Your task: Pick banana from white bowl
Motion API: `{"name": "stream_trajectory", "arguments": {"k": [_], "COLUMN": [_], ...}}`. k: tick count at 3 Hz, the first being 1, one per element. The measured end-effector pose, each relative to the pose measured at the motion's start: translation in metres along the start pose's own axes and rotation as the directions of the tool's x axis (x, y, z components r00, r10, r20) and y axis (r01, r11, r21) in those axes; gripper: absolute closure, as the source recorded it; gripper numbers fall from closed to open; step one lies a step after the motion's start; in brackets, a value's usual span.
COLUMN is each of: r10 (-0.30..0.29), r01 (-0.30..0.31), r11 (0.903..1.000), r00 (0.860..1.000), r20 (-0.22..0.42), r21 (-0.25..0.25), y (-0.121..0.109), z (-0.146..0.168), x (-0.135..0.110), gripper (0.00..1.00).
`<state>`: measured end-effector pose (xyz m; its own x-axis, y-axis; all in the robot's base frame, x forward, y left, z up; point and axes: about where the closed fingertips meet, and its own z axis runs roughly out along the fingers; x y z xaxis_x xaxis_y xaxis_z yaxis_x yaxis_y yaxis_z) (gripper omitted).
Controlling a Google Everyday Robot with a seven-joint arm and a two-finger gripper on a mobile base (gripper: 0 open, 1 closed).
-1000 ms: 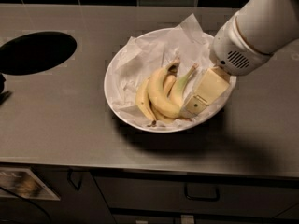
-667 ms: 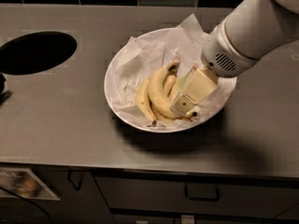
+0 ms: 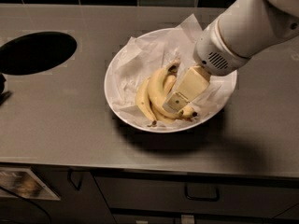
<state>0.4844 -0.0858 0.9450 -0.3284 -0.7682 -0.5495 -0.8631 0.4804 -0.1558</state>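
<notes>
The white bowl (image 3: 108, 85) stands on the grey counter, lined with crumpled white paper (image 3: 140, 55). Several yellow bananas lie bunched in its middle. The outer left one (image 3: 142, 99) is curved and ends in a small black tip at the front. Beside it lies a thick banana (image 3: 158, 84) with a dark stubby stem pointing to the back. A third banana (image 3: 189, 112) shows only at the front right, under the gripper. My gripper (image 3: 175, 101), cream-coloured, reaches down from the upper right and rests right over the bananas, hiding their right side.
A round dark hole (image 3: 35, 52) is cut into the counter at the left. A dark tiled wall runs along the back. The counter's front edge (image 3: 140, 171) has drawers with handles below it. My white arm (image 3: 243, 27) fills the upper right.
My gripper has moved slightly left over the bunch of bananas. The bananas and bowl have not moved.
</notes>
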Motion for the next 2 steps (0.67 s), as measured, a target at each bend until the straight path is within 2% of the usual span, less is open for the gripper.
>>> {"name": "stream_trajectory", "arguments": {"k": [2], "r10": [-0.004], "r01": [0.005], "r11": [0.9999], "r00": [1.0], "r20": [-0.028], "r21": [0.01], "y": [0.0036], "z": [0.0045], "x": [-0.0071], "gripper": [0.0]}}
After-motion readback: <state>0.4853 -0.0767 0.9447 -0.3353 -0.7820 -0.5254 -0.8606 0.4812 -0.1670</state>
